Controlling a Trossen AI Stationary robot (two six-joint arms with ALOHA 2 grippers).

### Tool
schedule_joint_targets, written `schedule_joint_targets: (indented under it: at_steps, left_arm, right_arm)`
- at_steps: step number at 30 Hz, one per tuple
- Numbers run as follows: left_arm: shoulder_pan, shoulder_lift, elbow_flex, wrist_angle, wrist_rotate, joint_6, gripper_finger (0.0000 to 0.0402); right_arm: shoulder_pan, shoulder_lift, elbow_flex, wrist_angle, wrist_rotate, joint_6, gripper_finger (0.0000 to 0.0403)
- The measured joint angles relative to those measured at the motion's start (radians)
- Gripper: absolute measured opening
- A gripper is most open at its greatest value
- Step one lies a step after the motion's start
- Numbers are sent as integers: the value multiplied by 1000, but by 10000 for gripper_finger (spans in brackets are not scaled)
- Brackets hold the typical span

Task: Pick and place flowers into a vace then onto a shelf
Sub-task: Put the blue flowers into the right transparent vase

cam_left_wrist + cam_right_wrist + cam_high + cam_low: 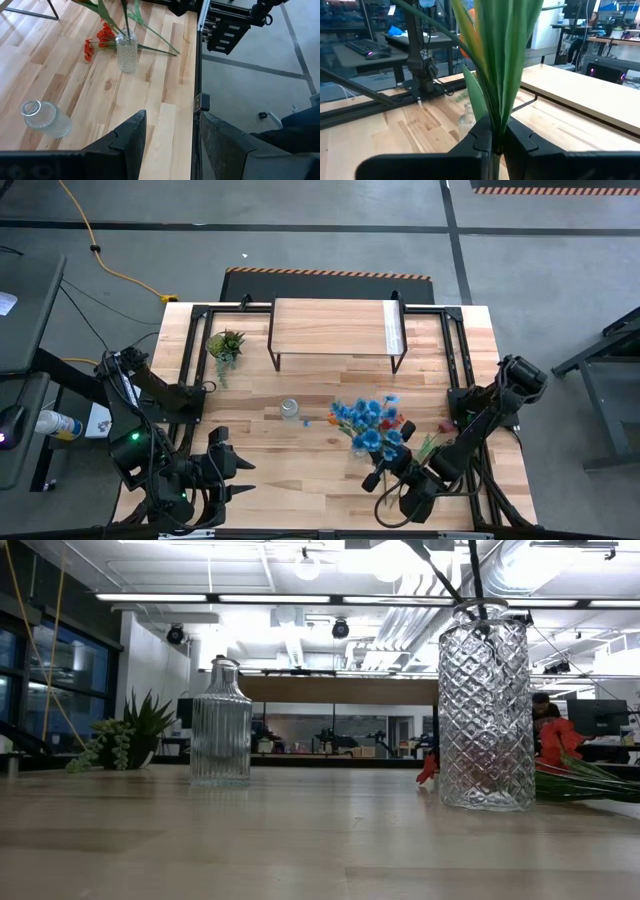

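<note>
A diamond-cut glass vase [486, 710] stands on the table with stems reaching into it; blue flowers [368, 425] spread above it. My right gripper [495, 132] is beside it near the table's front right, shut on a leafy green flower stem with orange [470, 42] showing. Red flowers [97, 42] lie on the table by the vase. The shelf [330, 328] stands on its black legs at the far middle. My left gripper [172, 125] hangs open over the front left corner [245, 477], with nothing between its fingers. My right gripper pinches the flower's green stem and long leaves [496, 120] between its two fingers. The fingers come level and lie across the stem, which rises upright above them. The stem shows below the fingers.
A ribbed glass bottle [221, 725] stands left of the vase near the table's middle [290, 410]. A small green potted plant [226, 345] sits at the far left beside the shelf. Loose green leaves [585, 780] lie to the right of the vase. Black frame rails run along both sides.
</note>
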Motion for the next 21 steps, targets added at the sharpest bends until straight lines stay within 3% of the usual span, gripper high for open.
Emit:
schedule_joint_targets:
  at_steps: [7, 21]
  left_arm:
    - [0, 0, 0, 0, 0, 0, 220]
    - [0, 0, 0, -1, 4, 0, 220]
  right_arm:
    - [0, 0, 0, -8, -5, 6, 8]
    - [0, 0, 0, -15, -27, 7, 38]
